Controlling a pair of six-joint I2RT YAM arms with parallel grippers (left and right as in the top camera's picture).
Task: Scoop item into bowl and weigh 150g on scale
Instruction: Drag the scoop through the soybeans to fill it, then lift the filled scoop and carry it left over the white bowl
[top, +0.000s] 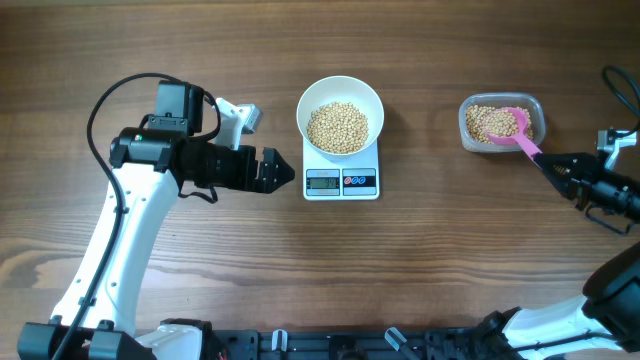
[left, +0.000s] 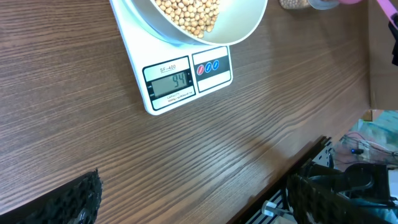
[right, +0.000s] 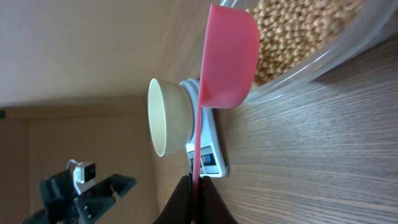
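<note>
Beans in bowl on scale
We had the right gripper pinching the scoop at the tub, left gripper spread wide.

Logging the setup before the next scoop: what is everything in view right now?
table: one, brown wood, under everything
scale: one, white, table centre
bowl: one, white, on scale
tub: one, clear, right of scale
beans: many, tan, in bowl and tub
scoop: one, pink, head over tub, handle gripped
left gripper: one, black, open, left of scale
right gripper: one, black, shut on scoop handle
</note>
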